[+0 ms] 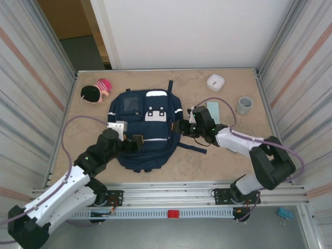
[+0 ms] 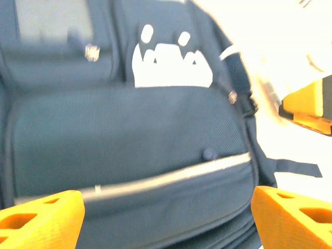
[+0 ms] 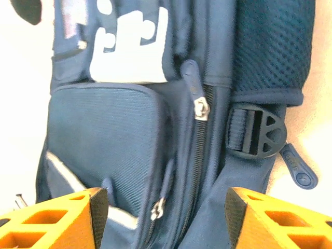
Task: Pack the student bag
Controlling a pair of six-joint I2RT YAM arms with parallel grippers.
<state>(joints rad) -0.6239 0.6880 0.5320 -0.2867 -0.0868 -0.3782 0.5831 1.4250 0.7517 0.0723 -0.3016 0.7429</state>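
The bag (image 1: 148, 136) lies flat in the middle of the worktop (image 1: 202, 163), front pocket up. As far as I can see every zip is shut, so I take the step in hand to be getting it open before anything goes in. The left jaws hover at the bag's lower left side, wide open, their orange fingers (image 2: 41, 218) well apart and gripping nothing. Ahead of them runs the pocket's white stripe (image 2: 171, 176). The right jaws sit at the bag's right edge, also open and empty, fingers (image 3: 52, 218) set either side of the zip line. A zip pull (image 3: 201, 109) hangs near the buckle (image 3: 257, 129) (a second pull (image 3: 156, 208) sits closer to the fingers, by the pocket). The next move, I'd say, calls for the right jaws to ease forward and pinch one pull squarely, while the left jaws pin the fabric so the bag doesn't slide with the zip. The likely cargo lies around the bag, apart from it: a card (image 1: 213, 111), a white tub (image 1: 215, 82), a grey cup (image 1: 245, 105) and a pink-and-black thing (image 1: 96, 92).
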